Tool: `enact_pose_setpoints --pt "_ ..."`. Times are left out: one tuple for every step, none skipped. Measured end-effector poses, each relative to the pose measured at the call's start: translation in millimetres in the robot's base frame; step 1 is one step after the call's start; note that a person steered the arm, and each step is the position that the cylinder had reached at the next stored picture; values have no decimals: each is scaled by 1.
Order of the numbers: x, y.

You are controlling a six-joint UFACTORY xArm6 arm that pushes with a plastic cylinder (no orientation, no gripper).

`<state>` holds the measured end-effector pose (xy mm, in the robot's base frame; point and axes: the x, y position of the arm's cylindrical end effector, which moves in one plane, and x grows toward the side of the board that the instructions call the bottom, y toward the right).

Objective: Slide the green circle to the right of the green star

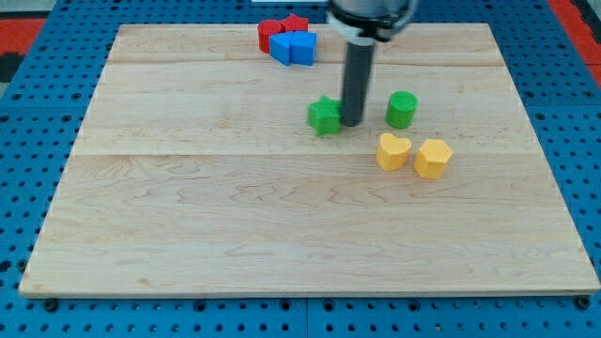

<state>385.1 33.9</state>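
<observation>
The green star [324, 115] lies a little above the board's middle. The green circle [401, 109] stands to its right, about a block and a half's width away. My tip [352, 123] rests on the board between the two, right beside the star's right edge and apart from the circle. The dark rod rises from the tip toward the view's top.
A yellow heart [392, 150] and a yellow hexagon-like block [433, 158] lie just below the green circle. Two red blocks [274, 30] and two blue blocks [293, 47] cluster at the top edge of the wooden board [188, 216].
</observation>
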Motion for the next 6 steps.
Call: enact_pose_setpoints --pt "-7 -16" --pt "-46 28" --pt "-52 112" --pt "-45 169" --pt "-21 133" --pt "-7 88"
